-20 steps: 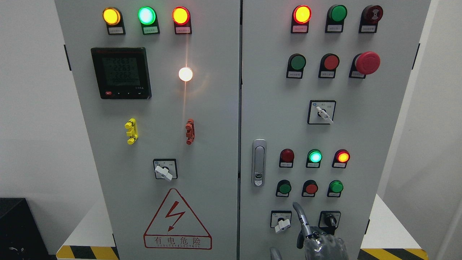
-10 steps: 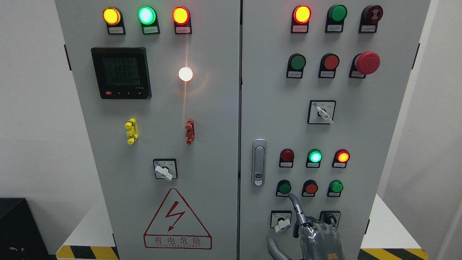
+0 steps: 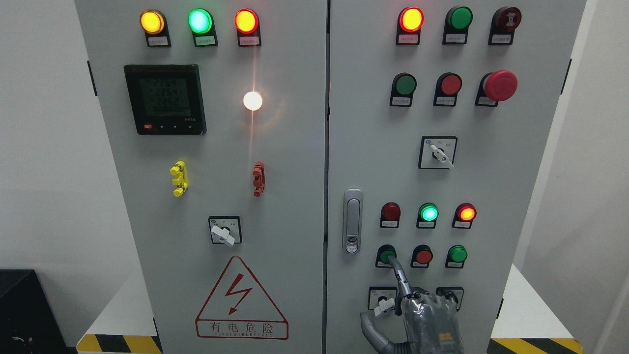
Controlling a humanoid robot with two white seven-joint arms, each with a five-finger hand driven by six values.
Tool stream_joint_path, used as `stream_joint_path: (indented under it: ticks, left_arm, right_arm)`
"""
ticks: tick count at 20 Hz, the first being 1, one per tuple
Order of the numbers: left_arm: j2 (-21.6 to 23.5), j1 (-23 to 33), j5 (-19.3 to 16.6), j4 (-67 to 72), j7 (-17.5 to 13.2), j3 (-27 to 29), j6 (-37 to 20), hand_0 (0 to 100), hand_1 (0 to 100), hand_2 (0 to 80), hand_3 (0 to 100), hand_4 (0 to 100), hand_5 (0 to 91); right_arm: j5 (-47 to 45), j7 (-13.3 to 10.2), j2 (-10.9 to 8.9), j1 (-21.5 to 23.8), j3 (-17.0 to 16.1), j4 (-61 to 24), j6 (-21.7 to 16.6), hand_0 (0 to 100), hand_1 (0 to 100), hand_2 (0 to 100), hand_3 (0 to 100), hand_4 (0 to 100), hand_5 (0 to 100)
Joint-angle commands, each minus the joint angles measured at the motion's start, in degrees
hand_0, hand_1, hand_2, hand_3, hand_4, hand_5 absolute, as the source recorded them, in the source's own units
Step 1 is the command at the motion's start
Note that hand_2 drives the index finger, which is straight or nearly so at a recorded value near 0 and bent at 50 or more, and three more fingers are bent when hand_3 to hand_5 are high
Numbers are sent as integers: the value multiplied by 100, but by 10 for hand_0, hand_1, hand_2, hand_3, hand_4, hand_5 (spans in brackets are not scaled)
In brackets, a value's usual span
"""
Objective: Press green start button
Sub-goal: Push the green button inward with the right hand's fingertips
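The green start button [image 3: 386, 254] is the leftmost of three round buttons low on the grey cabinet's right door [image 3: 373, 162]. My right hand [image 3: 423, 317] rises from the bottom edge just below it. Its index finger [image 3: 400, 278] is stretched up and to the left, and the tip rests on the lower right edge of the green button. The other fingers are curled against the palm, the thumb sticks out to the lower left, and the hand holds nothing. It partly covers the two selector switches below.
Beside the green button are a red button [image 3: 423, 256] and a second green button [image 3: 457, 253]. Above them stand three indicator lamps, the middle one [image 3: 429, 213] lit green. A white-handled selector switch [image 3: 384, 306] and the metal door handle [image 3: 352, 221] lie close by.
My right hand has risen and moved left. Its index fingertip has climbed from between the lower switches to the green button's edge.
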Motion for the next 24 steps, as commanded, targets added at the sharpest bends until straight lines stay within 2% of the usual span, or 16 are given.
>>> stream_joint_path:
  ticks: [1, 5, 15, 24]
  left_arm:
    - [-1, -132, 0, -158, 5, 0, 2, 120, 556, 0, 0, 0, 0]
    - [-1, -132, 0, -158, 5, 0, 2, 120, 556, 0, 0, 0, 0]
    - [-1, -132, 0, -158, 5, 0, 2, 120, 556, 0, 0, 0, 0]
    - [-1, -132, 0, -158, 5, 0, 2, 120, 556, 0, 0, 0, 0]
  right_arm:
    - [1, 8, 5, -141, -13, 401, 16, 296, 343, 0, 815, 868, 1000]
    - [1, 95, 5, -185, -13, 427, 42, 298, 344, 0, 815, 868, 1000]
    - [-78, 131, 14, -176, -5, 199, 34, 306, 350, 0, 816, 868, 1000]
    - [-122, 148, 22, 44, 13, -249, -98, 392, 386, 0, 821, 859, 1000]
